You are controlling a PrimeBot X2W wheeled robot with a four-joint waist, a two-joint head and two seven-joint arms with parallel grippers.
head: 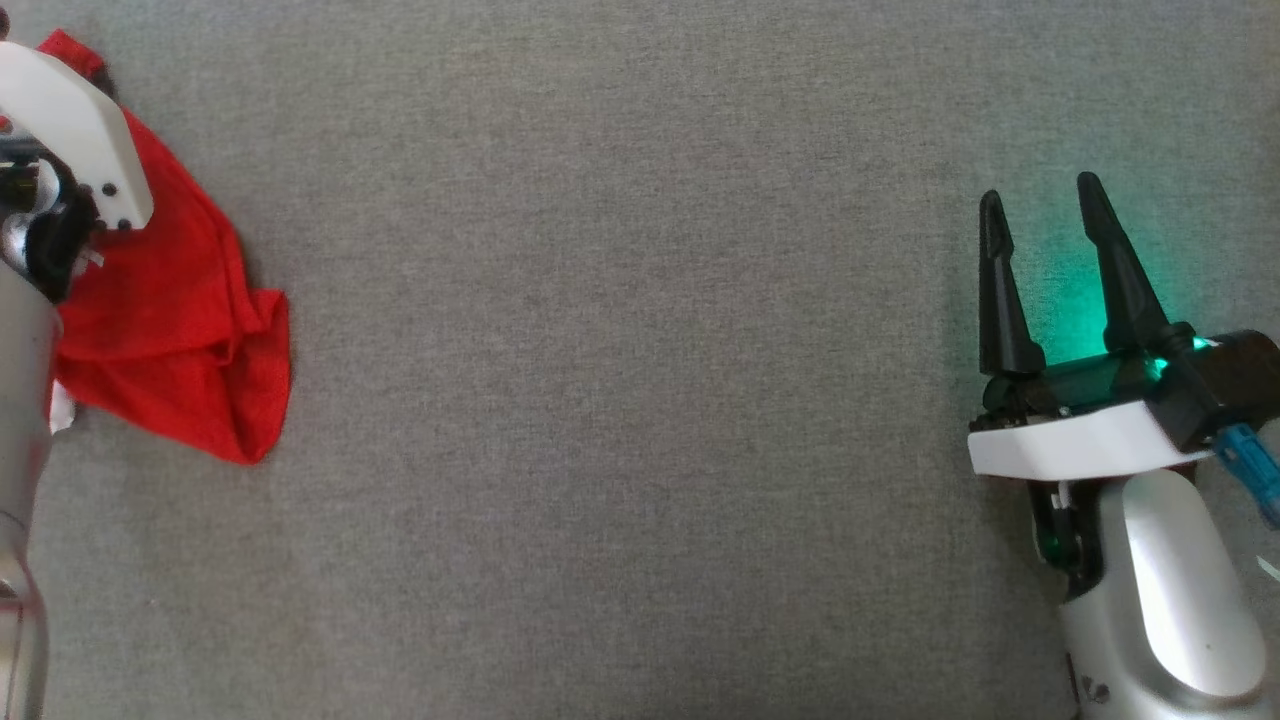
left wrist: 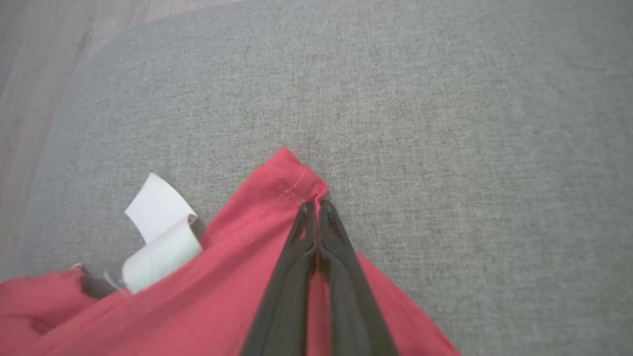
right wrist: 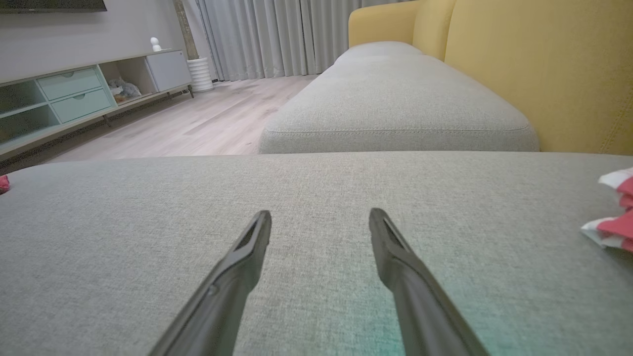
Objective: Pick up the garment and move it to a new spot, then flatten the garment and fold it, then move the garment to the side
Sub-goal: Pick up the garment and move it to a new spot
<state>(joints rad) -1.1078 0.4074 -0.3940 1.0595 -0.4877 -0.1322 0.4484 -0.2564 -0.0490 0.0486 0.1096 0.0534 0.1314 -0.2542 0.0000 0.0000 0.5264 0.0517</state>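
Note:
The red garment (head: 170,300) lies crumpled at the far left of the grey cushion (head: 640,400) in the head view. My left arm's white wrist cover (head: 80,120) sits over it and hides the fingers there. In the left wrist view my left gripper (left wrist: 316,203) is shut, its tips pinching the garment (left wrist: 222,296) just below a stitched hem corner (left wrist: 292,178). A white care label (left wrist: 158,232) sticks out of the cloth on the left. My right gripper (head: 1045,215) hovers open at the right, far from the garment, with nothing between its fingers (right wrist: 395,247).
A second grey cushion (right wrist: 395,104) and a yellow backrest (right wrist: 544,64) lie beyond. A red-and-white cloth (right wrist: 613,217) rests at the right edge. Wooden floor (left wrist: 29,74) borders the cushion's rounded corner. A low cabinet (right wrist: 74,94) stands across the room.

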